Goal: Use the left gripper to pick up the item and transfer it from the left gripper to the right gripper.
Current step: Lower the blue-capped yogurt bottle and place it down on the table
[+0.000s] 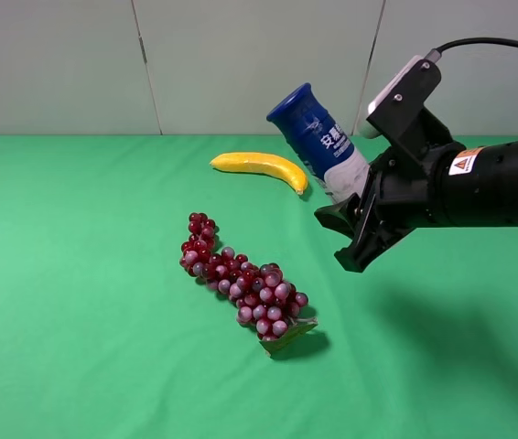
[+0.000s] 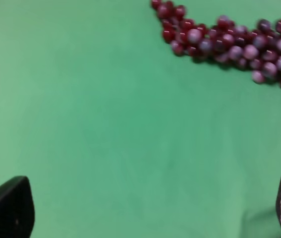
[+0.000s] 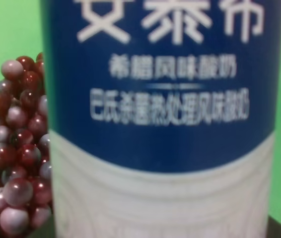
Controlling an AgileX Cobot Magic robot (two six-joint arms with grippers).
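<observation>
The bottle (image 1: 318,137), with its dark blue cap and label and white lower body, is held tilted in the air above the table, cap pointing up and left. My right gripper (image 1: 350,206), on the black arm with the orange-and-white sticker, is shut on its white lower end. In the right wrist view the bottle (image 3: 160,99) fills the frame. My left gripper (image 2: 148,213) is open and empty over bare green cloth; only its two black fingertips (image 2: 6,208) show. The left arm is out of the exterior high view.
A yellow banana (image 1: 261,166) lies on the green table (image 1: 76,274) behind the bottle. A red-purple grape bunch (image 1: 243,283) lies in the middle, also seen in the left wrist view (image 2: 230,42) and the right wrist view (image 3: 16,148).
</observation>
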